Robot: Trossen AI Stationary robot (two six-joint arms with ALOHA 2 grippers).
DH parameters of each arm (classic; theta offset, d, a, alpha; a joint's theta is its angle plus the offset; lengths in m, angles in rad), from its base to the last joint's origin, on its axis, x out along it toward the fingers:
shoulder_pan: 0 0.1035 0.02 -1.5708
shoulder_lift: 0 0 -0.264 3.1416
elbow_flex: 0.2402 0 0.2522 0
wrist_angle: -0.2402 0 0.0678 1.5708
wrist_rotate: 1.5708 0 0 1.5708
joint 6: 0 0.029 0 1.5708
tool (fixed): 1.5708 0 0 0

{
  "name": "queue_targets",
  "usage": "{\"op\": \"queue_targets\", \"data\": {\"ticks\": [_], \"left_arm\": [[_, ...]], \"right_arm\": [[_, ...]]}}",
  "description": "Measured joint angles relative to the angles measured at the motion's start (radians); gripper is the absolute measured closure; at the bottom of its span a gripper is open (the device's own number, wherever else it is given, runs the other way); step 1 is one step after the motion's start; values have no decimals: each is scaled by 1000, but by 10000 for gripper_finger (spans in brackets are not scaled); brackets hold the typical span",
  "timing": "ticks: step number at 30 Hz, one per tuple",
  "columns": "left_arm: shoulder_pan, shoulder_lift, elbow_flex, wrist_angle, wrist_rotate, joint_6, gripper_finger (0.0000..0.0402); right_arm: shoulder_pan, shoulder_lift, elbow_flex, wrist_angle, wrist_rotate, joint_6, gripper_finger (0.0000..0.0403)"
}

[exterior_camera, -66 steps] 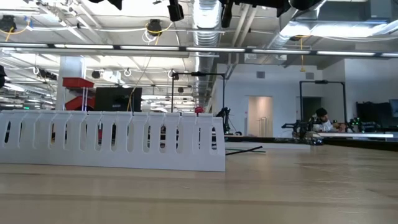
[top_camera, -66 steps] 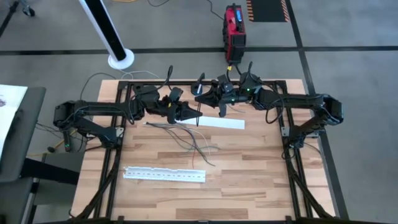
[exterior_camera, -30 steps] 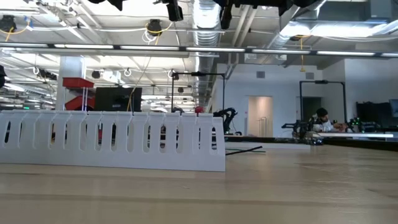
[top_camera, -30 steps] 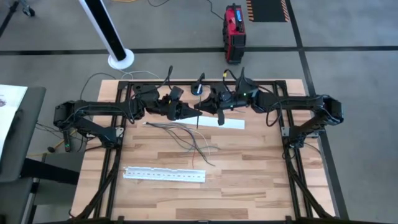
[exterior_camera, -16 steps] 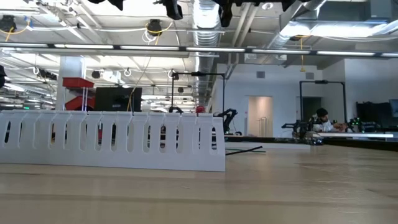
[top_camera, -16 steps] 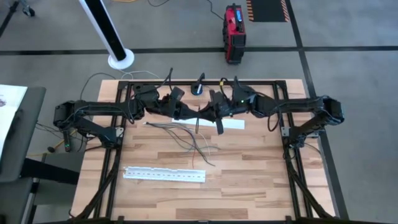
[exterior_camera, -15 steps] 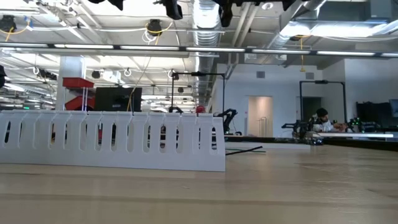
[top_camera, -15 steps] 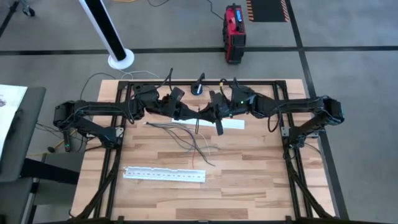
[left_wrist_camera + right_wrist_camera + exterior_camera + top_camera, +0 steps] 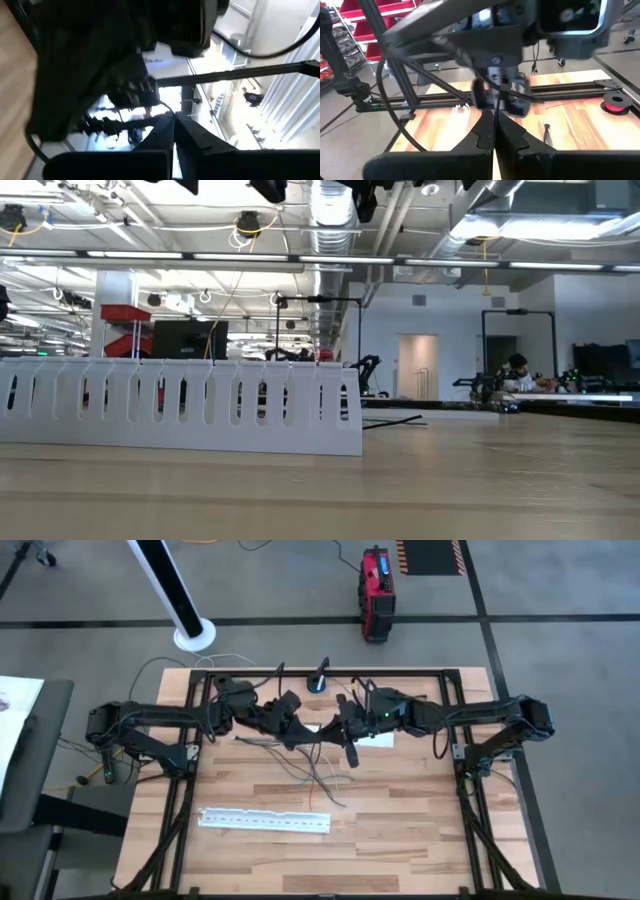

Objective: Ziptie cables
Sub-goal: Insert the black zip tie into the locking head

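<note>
the cables lay loose on the table, fanning out from under the two arms toward the near white strip, well apart from it. they looked thin, light and floppy to me, the sort of wires that slide and splay when nudged, so i would have taken hold where they bunch closest together, at the end under the arms, not out at the straggly tips.

both arms met over the far strip, of which only a bit showed past them. the left end effector and the right end effector hung almost touching above that bunched end. in each wrist view the fingers came together at the tips, with a thin dark strand between them that i could not name. whether it was a cable or a tie i could not tell.

from table height the arms were cut off at the top, and the near strip blocked most of the table behind it; only one dark wire showed past its end. the small round device sat beyond the far strip, at the table's back edge.
</note>
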Motion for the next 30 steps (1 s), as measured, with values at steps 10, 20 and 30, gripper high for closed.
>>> {"op": "queue_targets", "data": {"ticks": [10, 20, 30], "left_arm": [[-25, 0, 0, -80, -48, 30, 402], [-31, 1, 0, -86, -52, -61, 402], [-51, 110, 1, 29, 3, -185, 402]], "right_arm": [[13, 0, 0, 0, 5, 0, 403], [45, 0, 0, -3, 26, -31, 403], [66, 0, 0, -37, 26, -37, 403]]}}
